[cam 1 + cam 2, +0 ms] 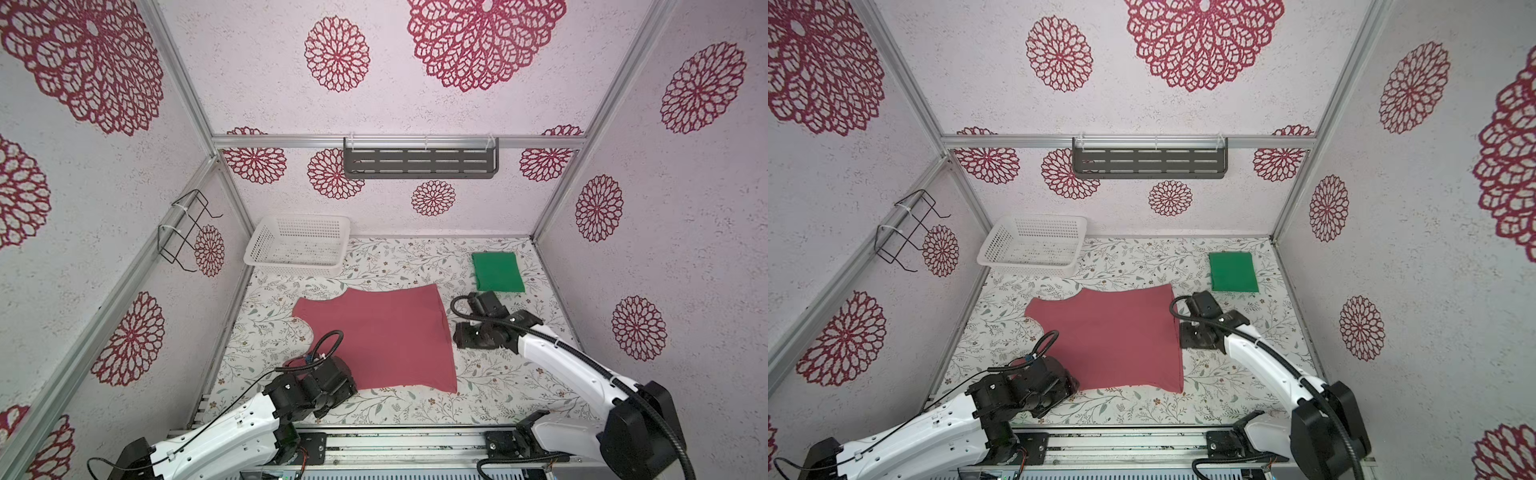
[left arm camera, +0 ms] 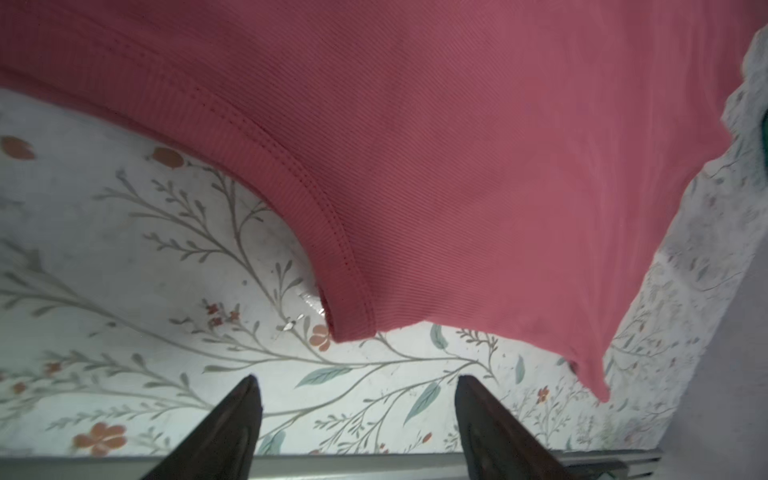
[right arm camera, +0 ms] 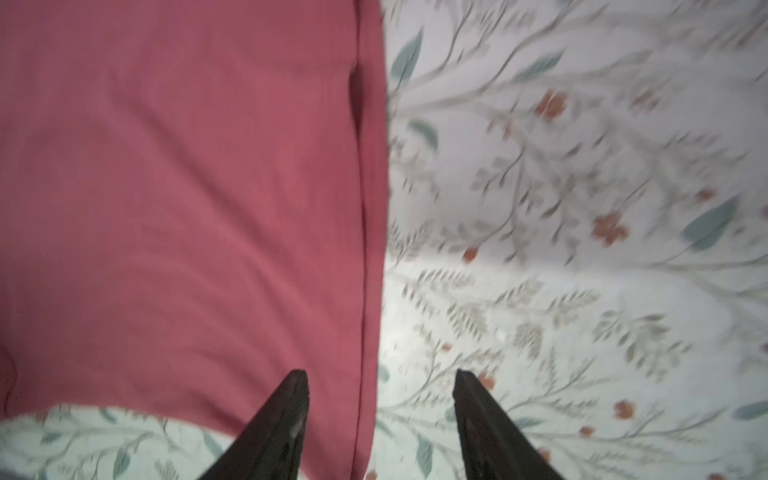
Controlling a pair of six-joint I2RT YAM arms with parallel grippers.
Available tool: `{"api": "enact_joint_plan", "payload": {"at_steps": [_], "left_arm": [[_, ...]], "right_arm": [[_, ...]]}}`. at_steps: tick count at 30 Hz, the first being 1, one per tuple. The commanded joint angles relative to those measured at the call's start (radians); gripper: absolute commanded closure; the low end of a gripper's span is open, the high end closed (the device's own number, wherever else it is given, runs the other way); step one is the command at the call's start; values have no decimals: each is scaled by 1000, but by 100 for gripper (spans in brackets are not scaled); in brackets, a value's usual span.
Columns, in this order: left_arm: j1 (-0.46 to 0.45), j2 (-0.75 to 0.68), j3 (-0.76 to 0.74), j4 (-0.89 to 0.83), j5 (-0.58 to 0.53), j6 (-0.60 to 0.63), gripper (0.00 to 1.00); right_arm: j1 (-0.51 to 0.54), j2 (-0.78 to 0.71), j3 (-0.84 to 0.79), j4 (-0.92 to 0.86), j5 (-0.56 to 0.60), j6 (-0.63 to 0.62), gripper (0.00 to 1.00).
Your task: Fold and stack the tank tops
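Spread flat on the flowered table [image 1: 415, 411], whole body shape showing and, by the look of things, not yet folded: the red top [image 1: 374, 336], shoulders to the left, hem to the right. Well beyond the red top's far right corner, the green top [image 1: 497, 272], already a neat folded rectangle, lying alone. Just past the red top's far left corner, a white basket [image 1: 266, 259], touching neither garment. Off the red top's near left corner, the left gripper [image 2: 356, 380]: jaws spread, nothing between them, tips over bare table just short of a strap end. At the red top's right edge, the right gripper [image 3: 380, 374]: jaws likewise spread and empty, one finger above the hem band, its mate above bare table. Likely trouble from here: a pinch on the upper layer only at so thin a hem, giving peeled or sliding cloth in place of a fold; uneven lift from the two sides, leaving a skewed crease; a drag of the whole red top toward the green one. No reading of jaw spread from both top views, fingers hidden under the wrist housings; settled by the wrist views alone. Green top and basket plain from above, absent from the right wrist view, and only a sliver of green at the left wrist view's edge.
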Motion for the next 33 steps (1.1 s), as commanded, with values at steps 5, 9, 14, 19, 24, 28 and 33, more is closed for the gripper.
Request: {"api": "enact_joint_plan", "payload": {"at_steps": [5, 9, 14, 19, 24, 28, 33], "left_arm": [[-48, 59, -81, 233, -55, -199, 24], [-99, 112, -90, 238, -83, -264, 27], [-117, 122, -113, 226, -136, -313, 33], [-120, 80, -128, 181, -157, -334, 46], [-121, 55, -148, 164, -177, -341, 55], [-120, 38, -153, 154, -179, -340, 68], [-120, 32, -147, 149, -180, -331, 82]], "right_arm": [[128, -121, -95, -60, -68, 200, 44], [197, -121, -140, -16, -95, 257, 45], [242, -113, -173, 33, -102, 303, 46], [268, -96, -208, 77, -98, 341, 47], [283, -67, -234, 81, -83, 368, 47], [284, -62, -262, 102, -67, 386, 51], [294, -45, -278, 139, -63, 408, 68]]}}
